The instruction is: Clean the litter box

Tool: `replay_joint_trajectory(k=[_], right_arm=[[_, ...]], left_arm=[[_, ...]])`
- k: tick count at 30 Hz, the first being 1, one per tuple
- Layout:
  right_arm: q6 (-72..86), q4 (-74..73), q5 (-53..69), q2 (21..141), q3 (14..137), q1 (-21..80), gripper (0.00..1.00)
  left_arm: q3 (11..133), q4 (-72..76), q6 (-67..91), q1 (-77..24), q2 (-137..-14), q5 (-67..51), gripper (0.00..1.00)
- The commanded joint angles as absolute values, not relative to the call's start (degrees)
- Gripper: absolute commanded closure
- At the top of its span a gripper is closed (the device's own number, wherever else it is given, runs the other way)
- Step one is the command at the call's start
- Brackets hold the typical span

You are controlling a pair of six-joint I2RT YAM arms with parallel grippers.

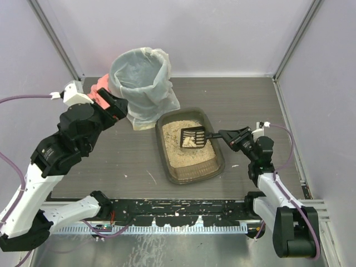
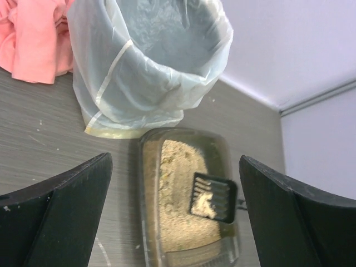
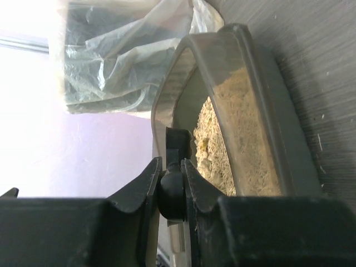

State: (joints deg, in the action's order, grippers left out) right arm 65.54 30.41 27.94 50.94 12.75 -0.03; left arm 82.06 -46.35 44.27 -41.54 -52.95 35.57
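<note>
Mid-task: my right gripper clamps scoop, loaded, over litter box, centre frame. My left gripper wide, empty. Dump into bin, upper left, likely remains.

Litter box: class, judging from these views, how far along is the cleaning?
Done: the right tool is shut on the scoop. In hand: the scoop holds a load of litter in the litter box. Left: tipping it into the lined bin; the left tool hangs open beside that bin.
</note>
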Motion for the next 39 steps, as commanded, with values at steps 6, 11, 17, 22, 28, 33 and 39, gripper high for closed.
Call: replay_joint_trajectory(k=[6,11,17,22,28,33,39], right_arm=[[66.8,34.0,30.2,48.4,13.9,-1.3,0.99],[68.7,36.5,31.3,50.1,14.5,0.0,0.99],[69.6,35.2,30.2,47.0,12.4,-3.1,0.99],[68.7,35.1,34.0,47.8,13.2,-2.6,0.99],[66.5,34.1,34.9,48.1,14.3,-2.8,0.99],[68.7,37.6,33.5,50.5,13.7,-1.7,0.99],[69.5,35.6,31.4,48.1,12.6,-2.5,0.99]], left_arm=[[87.9,-47.4,53.2,-41.3,-53.2,40.9,0.02],[86.6,-45.3,53.3,-41.4,-53.4,40.4,0.02],[86.5,-45.0,53.0,-41.5,-54.3,40.3,0.02],[88.2,-43.8,48.3,-42.6,-55.9,41.6,0.02],[87.9,-40.5,43.7,-44.9,-55.6,43.2,0.02],[87.4,-40.7,45.5,-45.2,-55.9,42.7,0.02],[85.3,-41.1,47.6,-45.2,-55.0,45.0,0.02]])
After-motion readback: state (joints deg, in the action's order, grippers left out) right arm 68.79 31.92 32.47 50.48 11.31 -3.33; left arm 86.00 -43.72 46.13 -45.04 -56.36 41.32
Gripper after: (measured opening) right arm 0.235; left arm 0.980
